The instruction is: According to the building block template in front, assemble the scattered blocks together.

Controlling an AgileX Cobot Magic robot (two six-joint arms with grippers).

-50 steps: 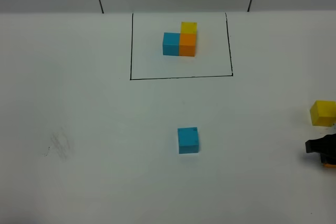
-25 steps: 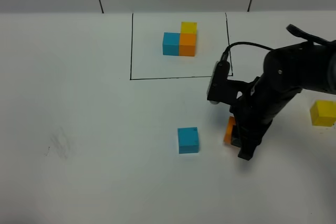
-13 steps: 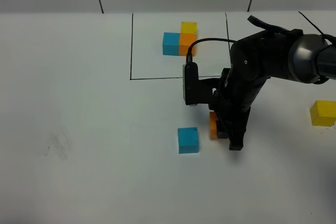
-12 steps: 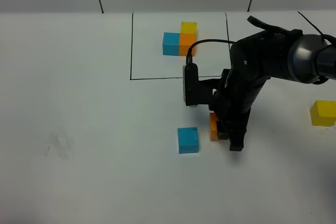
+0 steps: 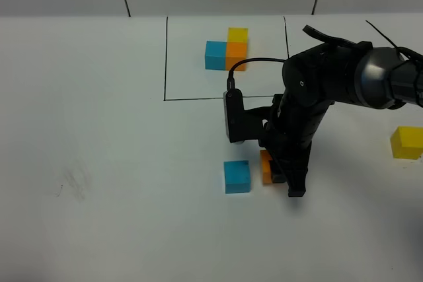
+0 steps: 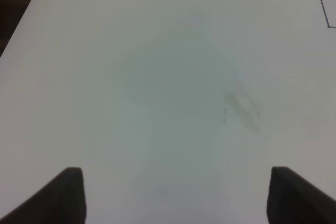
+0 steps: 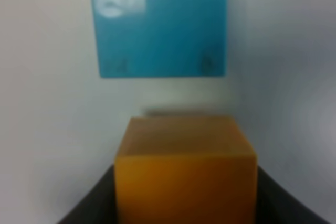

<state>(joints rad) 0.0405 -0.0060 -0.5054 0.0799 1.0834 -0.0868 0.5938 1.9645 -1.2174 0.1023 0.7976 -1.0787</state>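
The template (image 5: pixel 227 49) is a joined blue, orange and yellow cluster inside a black drawn frame at the back of the table. The loose blue block (image 5: pixel 236 176) lies on the table in front of the frame. My right gripper (image 5: pixel 276 171) is shut on the loose orange block (image 5: pixel 266 168) and holds it just right of the blue block, a small gap between them. In the right wrist view the orange block (image 7: pixel 185 169) sits between the jaws with the blue block (image 7: pixel 160 22) beyond. The loose yellow block (image 5: pixel 406 142) lies at the far right. My left gripper (image 6: pixel 176 195) is open over bare table.
The white table (image 5: pixel 99 163) carries a faint grey smudge (image 5: pixel 74 183) at the left, also in the left wrist view (image 6: pixel 242 109). A corner of the black frame line (image 6: pixel 323 3) shows in the left wrist view. A grey wall runs behind the table.
My right arm came in from the right edge carrying the orange block and moved it left until it is close beside the blue block. The blue and yellow blocks have not moved.
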